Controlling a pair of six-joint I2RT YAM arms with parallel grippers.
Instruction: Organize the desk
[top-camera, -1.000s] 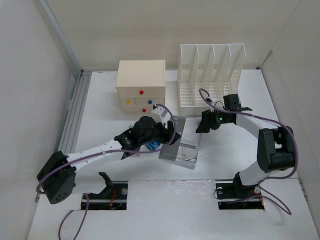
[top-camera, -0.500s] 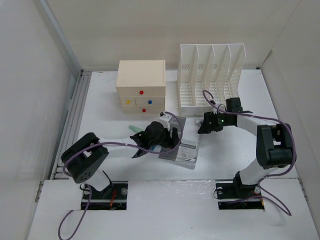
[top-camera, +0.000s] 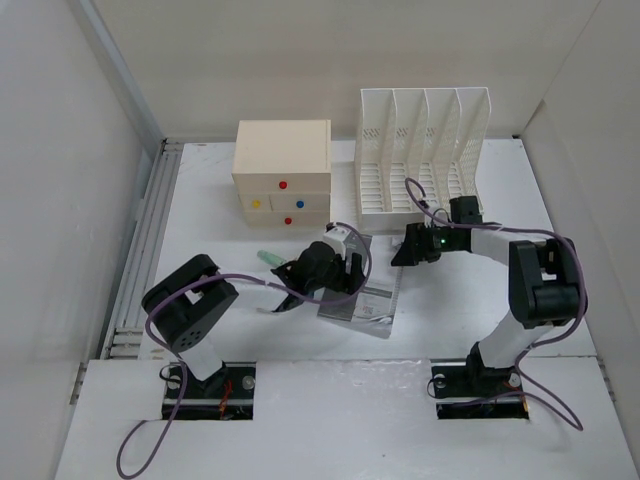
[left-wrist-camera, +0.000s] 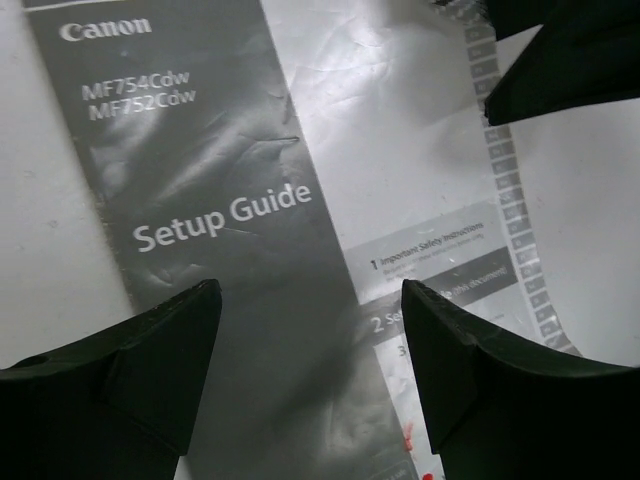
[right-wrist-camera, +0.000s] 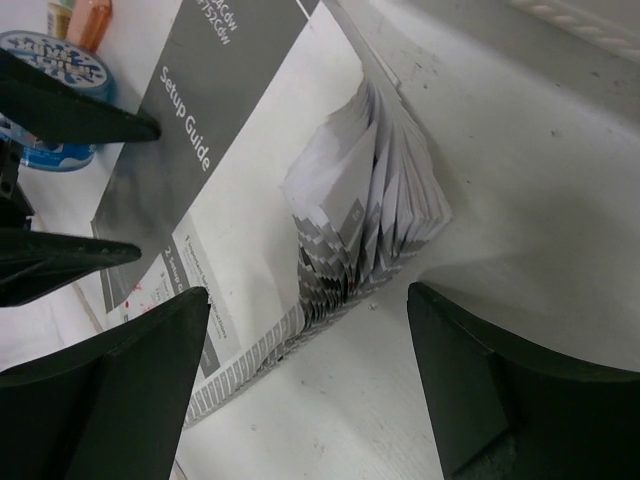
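The large flat white tabletop (top-camera: 200, 210) is filling the middle of the frame between pale walls; a grey-and-white printed Setup Guide booklet (top-camera: 368, 295) is lying at its centre; the left pincer (top-camera: 340, 272) is hovering over its grey cover, jaws apart, gripping nothing; the right pincer (top-camera: 405, 250) is standing open around the fanned pages at its upper right corner.

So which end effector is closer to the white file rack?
Right. The right end effector sits just in front of the white file rack, at the edge of the booklet; the left end effector is farther, over it.
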